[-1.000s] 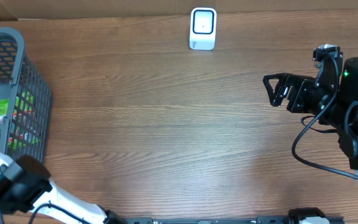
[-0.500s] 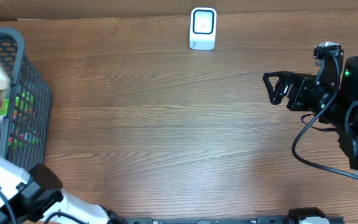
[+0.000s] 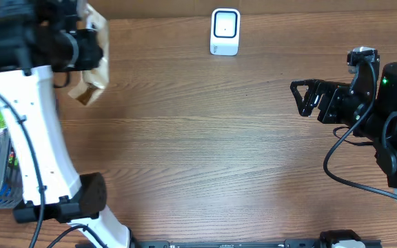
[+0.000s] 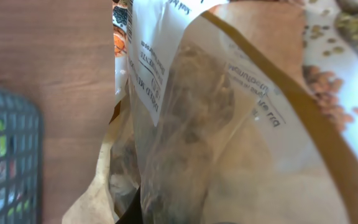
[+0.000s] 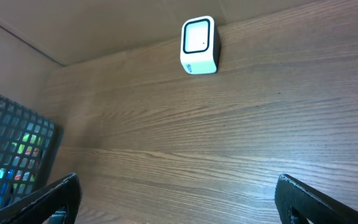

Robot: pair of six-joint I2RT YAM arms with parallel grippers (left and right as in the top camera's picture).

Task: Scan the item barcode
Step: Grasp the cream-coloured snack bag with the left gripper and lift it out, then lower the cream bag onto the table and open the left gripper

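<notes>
Our left claw (image 3: 83,49) is clamped shut on a crinkly bag (image 3: 90,74), which hangs from it over the far left corner of the worktop (image 3: 198,145). Its white arm crosses the basket (image 5: 17,149) and hides much of it. The scanner (image 3: 225,31) stands at the far edge, well to the right of the bag, with only wood between them. From the left wrist we see the bag's printed label, but no barcode we can make out. Our right claw (image 3: 303,98) hangs with fingers wide apart, well away.
</notes>
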